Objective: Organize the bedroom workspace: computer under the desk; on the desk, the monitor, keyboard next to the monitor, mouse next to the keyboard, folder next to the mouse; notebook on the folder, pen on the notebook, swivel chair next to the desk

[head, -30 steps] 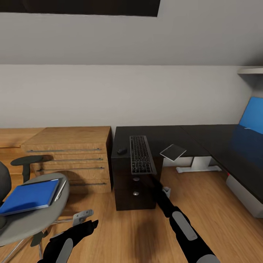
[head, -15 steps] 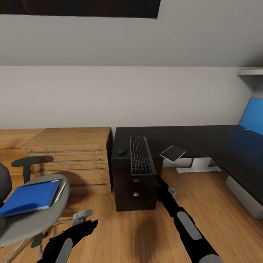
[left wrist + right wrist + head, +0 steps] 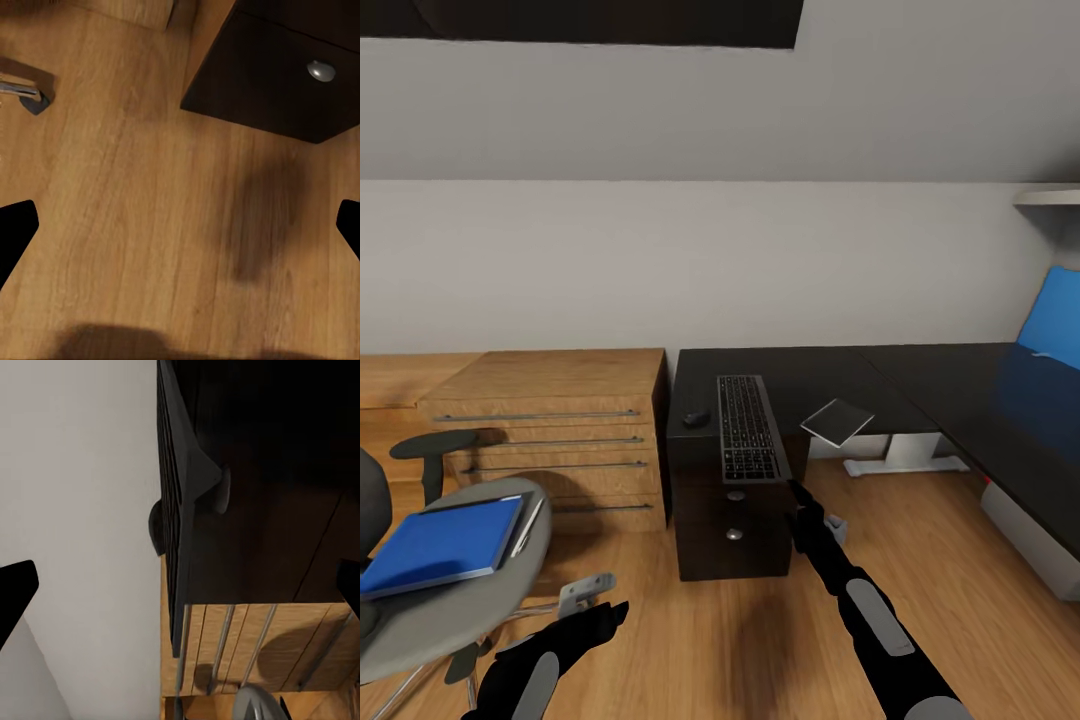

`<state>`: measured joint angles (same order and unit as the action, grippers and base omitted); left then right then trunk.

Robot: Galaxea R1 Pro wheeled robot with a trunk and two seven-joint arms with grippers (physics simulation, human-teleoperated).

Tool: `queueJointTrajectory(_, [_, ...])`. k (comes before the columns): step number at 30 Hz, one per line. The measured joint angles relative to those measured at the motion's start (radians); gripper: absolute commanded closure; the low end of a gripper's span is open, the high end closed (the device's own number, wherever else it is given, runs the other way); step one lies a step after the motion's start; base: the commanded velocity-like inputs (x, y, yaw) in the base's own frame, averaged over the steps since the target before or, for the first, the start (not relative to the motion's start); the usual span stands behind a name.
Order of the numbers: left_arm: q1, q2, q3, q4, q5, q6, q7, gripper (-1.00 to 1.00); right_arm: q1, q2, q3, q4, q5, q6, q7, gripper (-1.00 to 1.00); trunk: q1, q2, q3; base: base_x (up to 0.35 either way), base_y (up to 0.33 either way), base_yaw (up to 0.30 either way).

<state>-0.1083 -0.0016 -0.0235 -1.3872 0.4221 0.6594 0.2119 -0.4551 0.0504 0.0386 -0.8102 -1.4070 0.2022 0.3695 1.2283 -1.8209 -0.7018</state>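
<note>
Head view: keyboard [image 3: 748,427] on desk [image 3: 920,380], just beyond right arm's spread jaws.

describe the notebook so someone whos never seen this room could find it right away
Start at the black L-shaped desk along the back wall. On its front edge, right of the keyboard, sits the notebook, one corner hanging over. It is a thin, plain dark-grey slab without keys, smaller than the blue folder on the swivel chair.

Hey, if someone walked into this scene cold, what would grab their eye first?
Probably the bright blue folder lying on the grey seat of the swivel chair, low at the head view's left. Next, the keyboard on the black desk, its near end overhanging the drawer unit, with a thin grey notebook just right of it.
</note>
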Motion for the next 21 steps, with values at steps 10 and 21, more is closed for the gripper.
queueJointTrajectory(10, [0.000, 0.000, 0.000, 0.000, 0.000, -0.001, -0.001, -1.00, 0.000, 0.000, 0.002, 0.001, 0.000, 0.000, -0.001, -1.00, 0.000, 0.000, 0.000, 0.026, 0.120, 0.000])
queueJointTrajectory(21, [0.000, 0.000, 0.000, 0.000, 0.000, 0.000, -0.001, -1.00, 0.000, 0.000, 0.001, 0.001, 0.000, 0.000, 0.000, -1.00, 0.000, 0.000, 0.000, 0.053, 0.069, 0.000])
